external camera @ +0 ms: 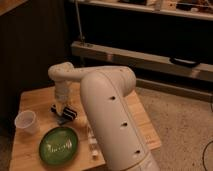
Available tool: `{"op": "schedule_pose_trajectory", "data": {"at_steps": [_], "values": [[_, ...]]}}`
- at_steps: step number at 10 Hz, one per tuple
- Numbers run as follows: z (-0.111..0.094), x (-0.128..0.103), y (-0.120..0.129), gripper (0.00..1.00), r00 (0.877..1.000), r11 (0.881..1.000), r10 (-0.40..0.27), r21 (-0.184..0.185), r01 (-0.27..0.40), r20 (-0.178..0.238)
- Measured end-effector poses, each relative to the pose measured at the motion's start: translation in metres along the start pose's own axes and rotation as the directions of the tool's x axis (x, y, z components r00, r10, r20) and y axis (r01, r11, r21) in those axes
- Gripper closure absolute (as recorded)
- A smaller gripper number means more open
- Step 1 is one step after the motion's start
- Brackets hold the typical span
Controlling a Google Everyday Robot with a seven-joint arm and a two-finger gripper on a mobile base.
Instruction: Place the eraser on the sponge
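claw (63, 109) low over table (35, 102) centre; eraser (70, 114) at its tip, can't tell if gripped or released; sponge (61, 120) seemingly just beneath, near side; eraser should sit flat, centred on it

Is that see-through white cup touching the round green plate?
Apart. The camera view shows bare wooden table between the cup and the plate. The gripper hangs low behind the plate.

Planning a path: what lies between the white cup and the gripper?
Only bare wooden table, seen in the camera view; the gripper hangs low over it, just behind the green plate.
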State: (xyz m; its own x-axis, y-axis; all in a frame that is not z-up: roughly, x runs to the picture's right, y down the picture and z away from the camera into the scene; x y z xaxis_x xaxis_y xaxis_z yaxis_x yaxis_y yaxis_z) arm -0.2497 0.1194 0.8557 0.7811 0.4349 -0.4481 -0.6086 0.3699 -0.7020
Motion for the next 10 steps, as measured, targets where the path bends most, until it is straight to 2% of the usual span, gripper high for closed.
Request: {"op": "schedule_pose_trajectory", "data": {"at_steps": [4,5,8,9,10], "values": [[-0.002,-0.012,0.004,1.00,1.000,1.000,-0.012,0.002,0.012,-0.003],[-0.004,-0.015,0.005,0.97,1.000,1.000,-0.013,0.004,0.013,-0.003],[-0.022,-0.022,0.012,0.66,1.000,1.000,-0.010,0.007,0.010,-0.016],[-0.023,-0.024,0.014,0.58,1.000,1.000,-0.011,0.006,0.011,-0.020],[-0.022,-0.027,0.018,0.46,0.999,1.000,-0.015,0.004,0.016,-0.028]]}}
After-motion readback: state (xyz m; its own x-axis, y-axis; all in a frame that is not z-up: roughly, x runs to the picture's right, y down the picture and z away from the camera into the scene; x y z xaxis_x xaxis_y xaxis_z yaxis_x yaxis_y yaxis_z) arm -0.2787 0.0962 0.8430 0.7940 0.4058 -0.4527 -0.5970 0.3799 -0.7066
